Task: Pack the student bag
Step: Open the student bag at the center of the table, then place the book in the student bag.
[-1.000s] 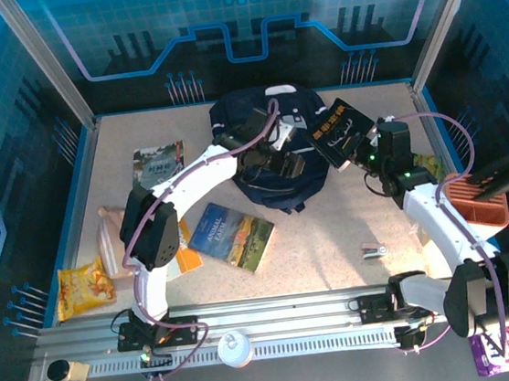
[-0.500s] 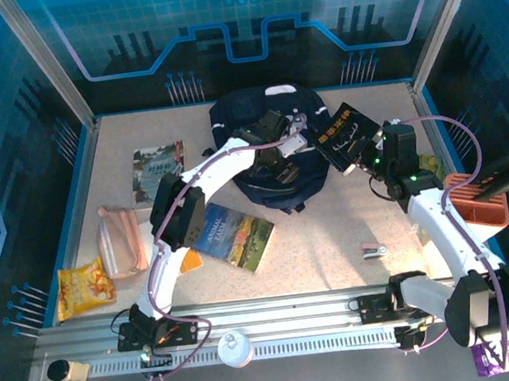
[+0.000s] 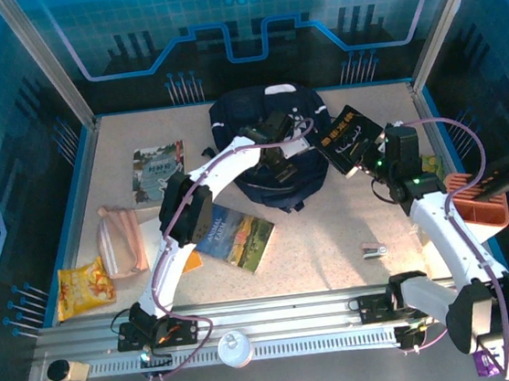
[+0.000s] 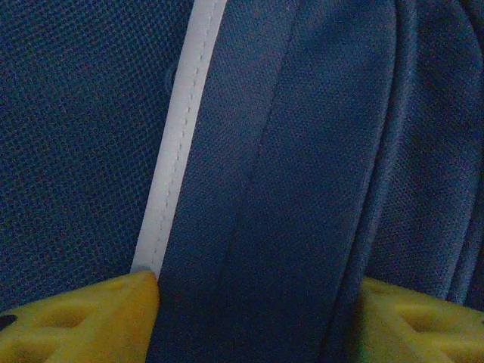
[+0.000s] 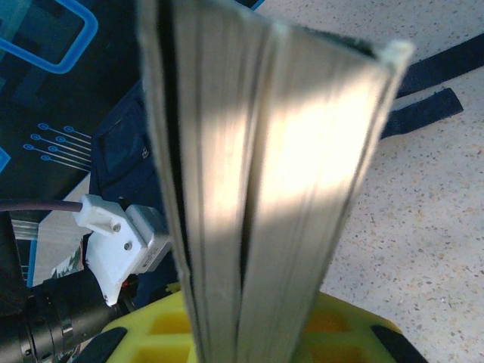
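Top external view: your student bag (image 3: 233, 119) sits at upper centre on the table (image 3: 332, 228), with the left gripper (image 3: 277, 149) down on top of it. In the left wrist view its fingertips (image 4: 83, 318) stand apart astride a navy fold; you cannot tell whether they pinch it. Your right gripper (image 3: 373, 154) is clamped on a black book (image 3: 348, 136), held just right of the bag. I judge this to be the loading step: the left must lift the bag's mouth open, then you angle the book in edge first. There is room below and right of the bag; watch the blue side rail (image 3: 427, 111) at upper right.
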Controlling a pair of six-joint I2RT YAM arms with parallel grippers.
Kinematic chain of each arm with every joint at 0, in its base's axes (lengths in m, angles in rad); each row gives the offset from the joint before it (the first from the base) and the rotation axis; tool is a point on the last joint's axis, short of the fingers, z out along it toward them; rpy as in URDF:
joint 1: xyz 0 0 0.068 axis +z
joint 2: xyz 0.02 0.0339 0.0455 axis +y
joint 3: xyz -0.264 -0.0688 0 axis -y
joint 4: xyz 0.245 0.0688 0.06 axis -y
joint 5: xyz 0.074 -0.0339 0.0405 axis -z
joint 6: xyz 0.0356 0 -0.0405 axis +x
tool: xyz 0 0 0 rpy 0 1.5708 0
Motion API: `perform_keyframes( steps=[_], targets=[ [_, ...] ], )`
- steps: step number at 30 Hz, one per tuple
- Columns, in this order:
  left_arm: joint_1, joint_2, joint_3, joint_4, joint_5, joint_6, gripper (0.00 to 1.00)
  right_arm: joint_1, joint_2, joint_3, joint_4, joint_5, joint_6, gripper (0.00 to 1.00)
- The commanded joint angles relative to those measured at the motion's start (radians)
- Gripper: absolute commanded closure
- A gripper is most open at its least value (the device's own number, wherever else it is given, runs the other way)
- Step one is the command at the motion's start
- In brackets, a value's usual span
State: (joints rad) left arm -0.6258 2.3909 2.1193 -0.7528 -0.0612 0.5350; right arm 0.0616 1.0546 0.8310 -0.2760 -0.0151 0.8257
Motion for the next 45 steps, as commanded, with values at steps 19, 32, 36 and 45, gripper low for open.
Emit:
perform_keyframes(
  steps=[19, 32, 36, 45],
  targets=[
    [0.004, -0.104, 0.087, -0.009, 0.052, -0.133, 1.0, -0.022, -0.122, 0.086, -0.136, 0.15, -0.067, 1.0],
    [0.006, -0.299, -0.038, 0.231, 0.104, -0.472, 1.0, -0.022, -0.184, 0.112, -0.35, 0.122, 0.008, 1.0],
    [0.004, -0.333, -0.054, 0.3, 0.122, -0.549, 1.0, -0.022, -0.202, 0.063, -0.272, -0.016, 0.083, 1.0],
    [-0.01, -0.414, -0.128, 0.405, 0.166, -0.614, 1.0, 0.024, -0.13, -0.096, 0.132, -0.222, 0.281, 1.0]
  ],
)
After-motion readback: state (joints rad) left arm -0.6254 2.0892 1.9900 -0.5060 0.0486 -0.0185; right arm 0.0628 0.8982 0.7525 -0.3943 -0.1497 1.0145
